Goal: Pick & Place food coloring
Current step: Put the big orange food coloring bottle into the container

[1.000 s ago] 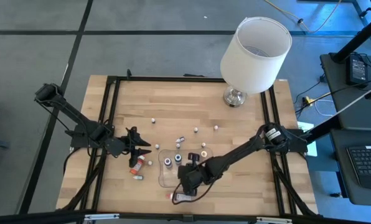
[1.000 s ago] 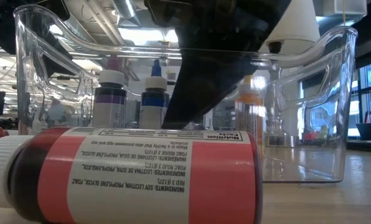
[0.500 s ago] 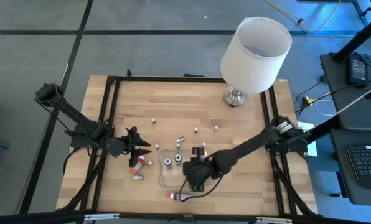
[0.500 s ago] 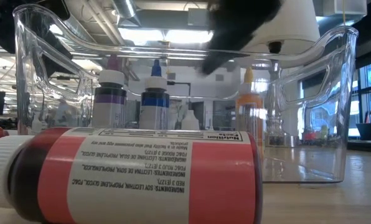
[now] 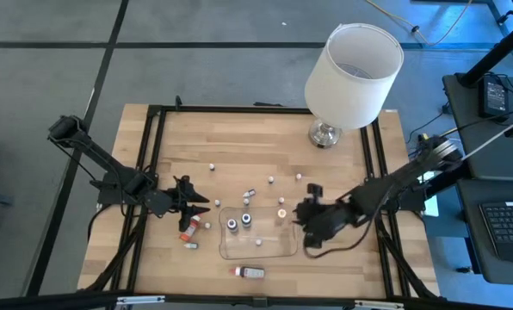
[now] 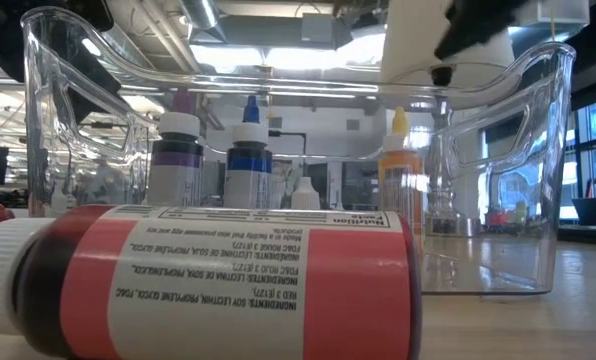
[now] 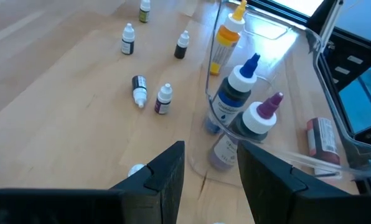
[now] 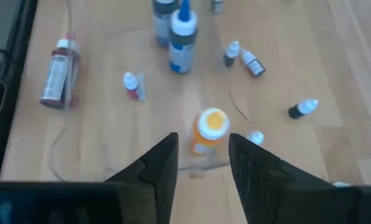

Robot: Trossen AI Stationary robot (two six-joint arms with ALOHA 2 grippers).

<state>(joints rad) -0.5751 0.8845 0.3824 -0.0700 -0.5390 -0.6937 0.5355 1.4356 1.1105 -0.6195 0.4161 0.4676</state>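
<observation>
Beside the clear plastic tray (image 5: 258, 244), my right tool (image 5: 312, 226) hangs open and empty; I am drawing it back to the right, away from the tray.

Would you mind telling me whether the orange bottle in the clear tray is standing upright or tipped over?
Upright. The orange bottle stands on its base inside the clear tray, nozzle pointing up, beside the blue-capped bottle and purple-capped bottle.

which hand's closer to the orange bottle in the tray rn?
Right. The right hand hangs open just beside the orange bottle, off the clear tray's right end. The left hand sits past the tray's left end, open and empty.
</observation>
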